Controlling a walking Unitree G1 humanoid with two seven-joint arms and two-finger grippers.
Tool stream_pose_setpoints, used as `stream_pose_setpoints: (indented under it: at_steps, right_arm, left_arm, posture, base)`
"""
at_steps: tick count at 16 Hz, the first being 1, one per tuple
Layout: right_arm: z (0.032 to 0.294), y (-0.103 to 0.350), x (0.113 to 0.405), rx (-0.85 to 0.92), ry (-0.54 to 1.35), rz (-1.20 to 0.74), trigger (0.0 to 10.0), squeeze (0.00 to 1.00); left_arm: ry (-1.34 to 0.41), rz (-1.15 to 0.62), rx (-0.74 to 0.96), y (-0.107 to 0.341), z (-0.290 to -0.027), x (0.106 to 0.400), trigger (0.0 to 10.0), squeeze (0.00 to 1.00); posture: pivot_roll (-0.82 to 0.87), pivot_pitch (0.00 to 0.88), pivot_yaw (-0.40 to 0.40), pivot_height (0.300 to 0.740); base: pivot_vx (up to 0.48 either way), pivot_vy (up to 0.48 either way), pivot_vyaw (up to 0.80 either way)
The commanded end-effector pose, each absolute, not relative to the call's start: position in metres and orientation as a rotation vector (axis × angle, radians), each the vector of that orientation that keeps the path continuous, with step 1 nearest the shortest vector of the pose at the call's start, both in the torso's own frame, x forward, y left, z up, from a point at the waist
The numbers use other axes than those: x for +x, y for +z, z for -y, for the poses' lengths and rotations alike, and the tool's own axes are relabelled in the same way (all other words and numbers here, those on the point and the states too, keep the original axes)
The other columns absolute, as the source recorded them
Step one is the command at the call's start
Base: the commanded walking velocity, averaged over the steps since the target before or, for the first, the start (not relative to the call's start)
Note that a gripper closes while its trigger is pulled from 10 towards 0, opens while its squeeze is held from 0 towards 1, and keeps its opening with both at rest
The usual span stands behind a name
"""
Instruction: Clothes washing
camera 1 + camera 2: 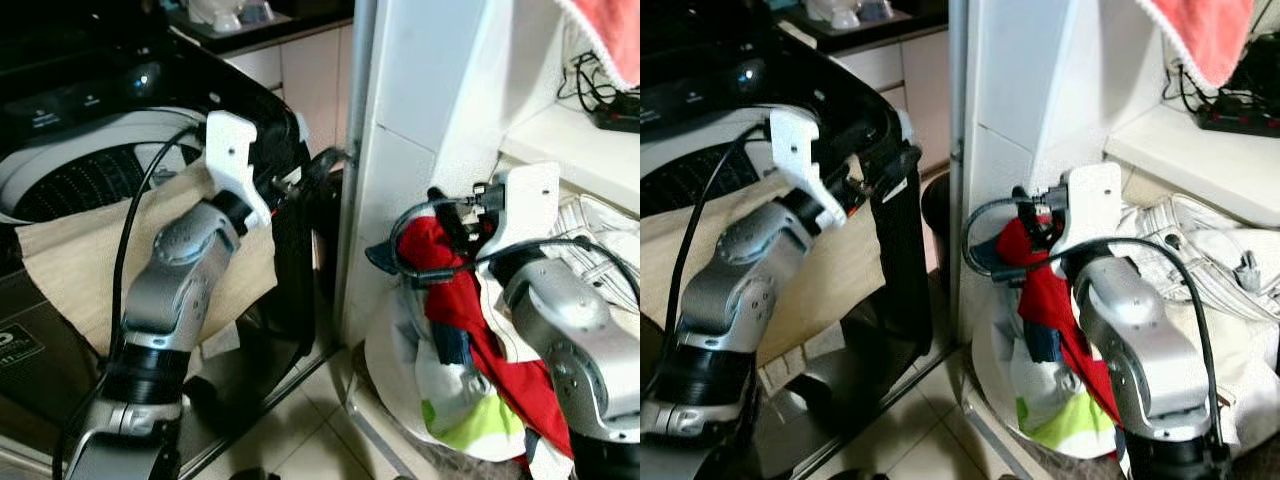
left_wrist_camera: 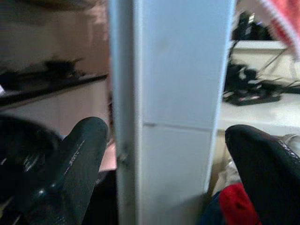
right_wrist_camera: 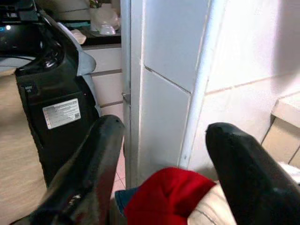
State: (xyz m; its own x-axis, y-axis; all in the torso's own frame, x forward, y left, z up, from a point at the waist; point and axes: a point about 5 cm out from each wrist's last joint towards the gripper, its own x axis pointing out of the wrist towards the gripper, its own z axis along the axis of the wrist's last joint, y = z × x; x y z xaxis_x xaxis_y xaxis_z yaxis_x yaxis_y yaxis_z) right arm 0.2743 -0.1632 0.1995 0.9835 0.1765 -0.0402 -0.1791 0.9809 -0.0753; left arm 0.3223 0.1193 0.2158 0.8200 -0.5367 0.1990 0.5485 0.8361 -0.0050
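A top-loading washing machine [image 1: 60, 110] stands at the left with its drum [image 1: 70, 185] uncovered. A beige cloth [image 1: 70, 260] hangs over its front rim. My left gripper [image 1: 300, 178] is raised beside the machine's right edge; its fingers [image 2: 79, 154] stand open with nothing between them. My right gripper [image 1: 447, 215] is open at the top of a laundry pile to the right. A red garment [image 1: 455, 295] sits bunched low between its fingers [image 3: 93, 159] and hangs down over the pile.
A white tiled pillar [image 1: 400, 150] stands between the machine and the pile. White, green and striped clothes [image 1: 470, 420] fill a pale bag on the floor. A pink towel [image 1: 610, 30] hangs above a shelf with a power strip [image 1: 615, 112].
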Motion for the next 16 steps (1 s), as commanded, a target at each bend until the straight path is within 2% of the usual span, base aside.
stream_pose_setpoints:
  at_steps: [1, 5, 6, 7, 8, 9, 12, 13, 16]
  right_arm:
    - [0.164, 0.204, 0.272, -0.086, 0.158, 0.0, 10.0, 1.0]
    - [0.17, 0.2, 0.276, -0.123, 0.097, -0.014, 10.0, 1.0]
    - [0.17, 0.198, 0.276, -0.121, 0.092, -0.028, 10.0, 1.0]
    - [0.173, 0.194, 0.276, -0.117, 0.09, -0.049, 10.0, 1.0]
    - [0.177, 0.188, 0.275, -0.135, 0.075, -0.106, 10.0, 1.0]
    - [0.191, 0.172, 0.274, -0.185, 0.034, -0.239, 10.0, 1.0]
    - [0.22, 0.169, 0.278, -0.224, -0.07, -0.277, 10.0, 1.0]
    - [0.237, 0.172, 0.283, -0.213, -0.124, -0.275, 10.0, 0.0]
    - [0.273, 0.174, 0.29, -0.249, -0.203, -0.321, 10.0, 0.0]
  left_arm:
    - [-0.567, 0.188, -0.046, 0.215, -0.119, 0.318, 10.0, 1.0]
    - [-0.527, 0.135, 0.027, 0.203, -0.117, 0.315, 10.0, 1.0]
    - [-0.522, 0.124, 0.049, 0.2, -0.117, 0.315, 10.0, 0.88]
    - [-0.532, 0.116, 0.068, 0.198, -0.116, 0.313, 10.0, 0.0]
    - [-0.558, 0.11, 0.082, 0.197, -0.115, 0.311, 10.0, 0.0]
    - [-0.663, 0.088, 0.12, 0.193, -0.11, 0.305, 10.0, 0.0]
    - [-0.839, 0.073, 0.14, 0.193, -0.101, 0.294, 10.0, 0.0]
    - [-0.89, 0.071, 0.144, 0.194, -0.097, 0.291, 10.0, 0.0]
    - [-0.952, 0.062, 0.16, 0.195, -0.092, 0.29, 10.0, 0.0]
  posture:
    - [-0.11, 0.0, 0.044, 0.74]
    - [-0.11, 0.0, 0.041, 0.74]
    - [-0.11, 0.0, 0.041, 0.74]
    - [-0.11, 0.0, 0.041, 0.74]
    - [-0.11, 0.0, 0.041, 0.74]
    - [-0.11, 0.0, 0.036, 0.74]
    - [-0.11, 0.0, 0.048, 0.74]
    - [-0.11, 0.0, 0.055, 0.74]
    - [-0.11, 0.0, 0.067, 0.74]
  base:
    - [0.0, 0.0, 0.0]
    - [0.0, 0.0, 0.0]
    - [0.0, 0.0, 0.0]
    - [0.0, 0.0, 0.0]
    - [0.0, 0.0, 0.0]
    - [0.0, 0.0, 0.0]
    - [0.0, 0.0, 0.0]
    - [0.0, 0.0, 0.0]
    - [0.0, 0.0, 0.0]
